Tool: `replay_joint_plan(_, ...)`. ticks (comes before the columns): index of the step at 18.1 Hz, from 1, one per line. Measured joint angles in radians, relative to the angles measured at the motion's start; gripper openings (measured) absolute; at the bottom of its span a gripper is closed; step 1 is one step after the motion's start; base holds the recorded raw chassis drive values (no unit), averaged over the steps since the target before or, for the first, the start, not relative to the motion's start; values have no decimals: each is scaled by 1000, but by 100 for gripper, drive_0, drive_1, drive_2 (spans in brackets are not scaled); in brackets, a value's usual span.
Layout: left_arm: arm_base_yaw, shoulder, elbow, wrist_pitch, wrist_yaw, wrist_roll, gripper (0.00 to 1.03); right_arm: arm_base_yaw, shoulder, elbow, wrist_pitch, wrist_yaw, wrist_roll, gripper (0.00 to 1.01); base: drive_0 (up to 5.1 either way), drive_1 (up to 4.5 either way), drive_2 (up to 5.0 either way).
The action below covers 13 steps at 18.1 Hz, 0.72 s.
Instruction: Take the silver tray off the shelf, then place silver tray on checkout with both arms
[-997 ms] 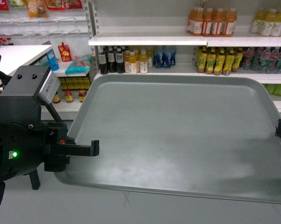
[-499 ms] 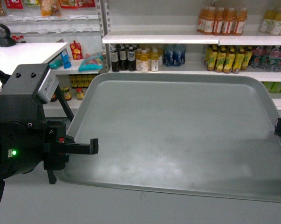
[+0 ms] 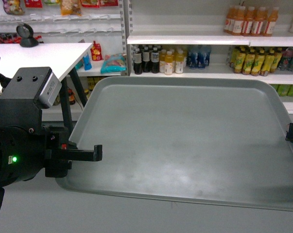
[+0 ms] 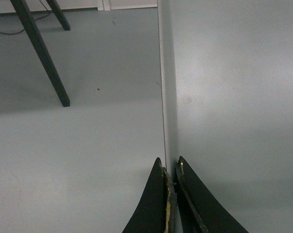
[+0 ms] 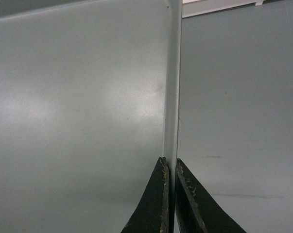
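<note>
The silver tray (image 3: 185,141) hangs level in the air above the grey floor (image 4: 78,136), clear of the shelf (image 3: 185,40) behind it, carried by its two short edges. The left gripper (image 4: 170,167) has its jaws nearly closed with the tray's left rim pinched between them, and the right gripper (image 5: 169,162) has its jaws pressed the same way on the right rim, the tray's flat bed stretching away between the two. Beyond the left jaws stands the white checkout (image 3: 34,56) on dark legs, with drink bottles (image 3: 168,59) on the shelving behind the tray's far edge.
</note>
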State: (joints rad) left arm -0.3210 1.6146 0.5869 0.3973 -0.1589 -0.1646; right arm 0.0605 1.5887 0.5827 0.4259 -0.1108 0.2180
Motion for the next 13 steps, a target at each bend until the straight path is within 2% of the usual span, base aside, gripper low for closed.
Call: replay_joint_plan(13, 0, 0, 0, 2, -1, 1, 3, 0, 0, 0, 1, 1, 0, 2, -502, 243, 243)
